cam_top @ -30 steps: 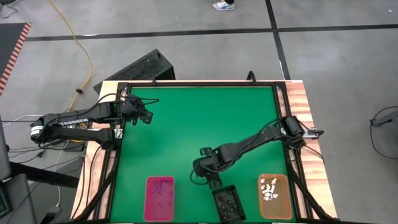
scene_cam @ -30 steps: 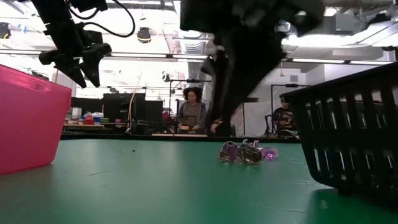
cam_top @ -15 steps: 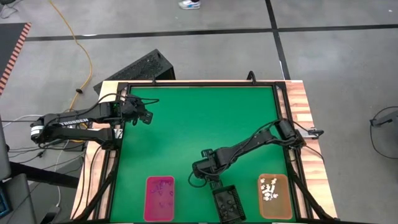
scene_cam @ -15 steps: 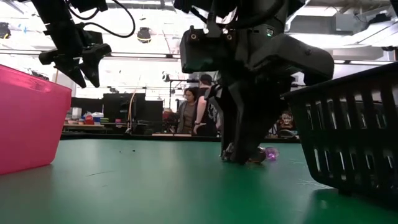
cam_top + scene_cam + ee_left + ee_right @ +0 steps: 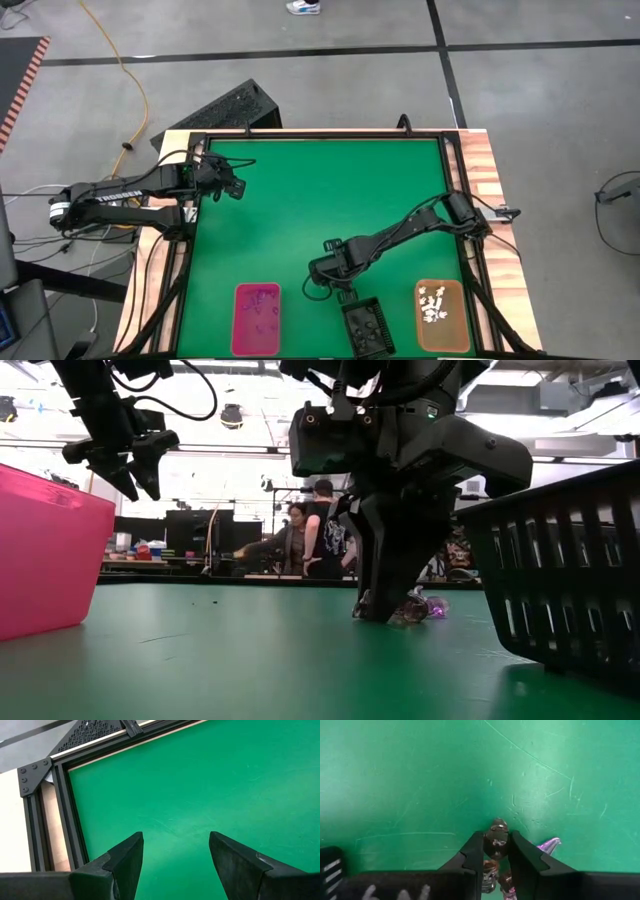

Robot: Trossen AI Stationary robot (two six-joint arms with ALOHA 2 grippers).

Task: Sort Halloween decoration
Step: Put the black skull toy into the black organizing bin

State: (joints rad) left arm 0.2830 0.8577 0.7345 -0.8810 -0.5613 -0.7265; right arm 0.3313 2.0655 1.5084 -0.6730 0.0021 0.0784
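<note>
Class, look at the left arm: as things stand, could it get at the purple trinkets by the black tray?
Probably not: the left tool hangs at the far edge, and the right tool already covers the purple trinkets.

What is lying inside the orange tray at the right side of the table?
The orange tray holds a small heap of white trinkets toward its far half. Their shapes are too small to tell, and whether any pieces lie beneath the heap cannot be seen.
</note>
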